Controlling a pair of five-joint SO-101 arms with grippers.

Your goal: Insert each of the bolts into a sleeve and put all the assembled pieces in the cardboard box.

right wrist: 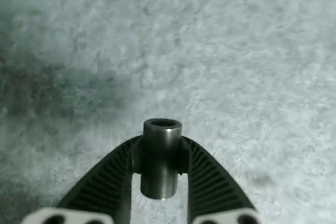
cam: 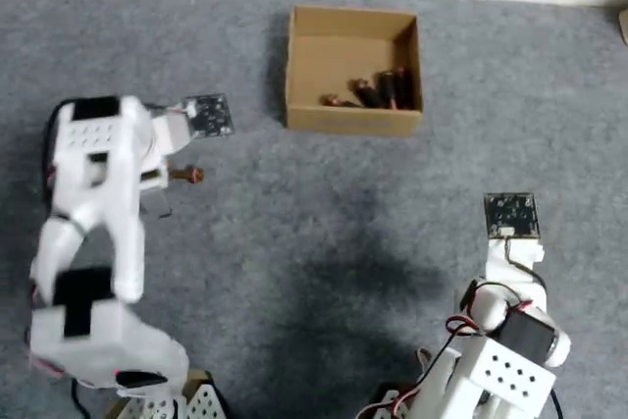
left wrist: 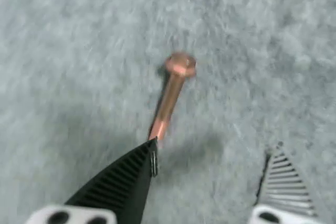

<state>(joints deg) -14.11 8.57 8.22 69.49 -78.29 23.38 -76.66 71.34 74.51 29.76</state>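
A copper bolt (left wrist: 170, 95) lies on the grey carpet, its hex head pointing away from my left gripper (left wrist: 215, 148). That gripper is open, and the bolt's threaded end sits at the tip of the black finger (left wrist: 131, 182), far from the white finger (left wrist: 278, 182). From above, the bolt (cam: 186, 176) pokes out beside the left arm (cam: 103, 159). My right gripper (right wrist: 161, 145) is shut on a dark metal sleeve (right wrist: 161, 156), held with its open bore facing outward. The cardboard box (cam: 304, 66) stands at the back centre with several assembled pieces (cam: 378, 92) inside.
The right arm (cam: 510, 340) sits at the near right, its camera board (cam: 510, 215) pointing toward the box. Bare grey carpet lies between the two arms and in front of the box. A white wall edge runs along the back.
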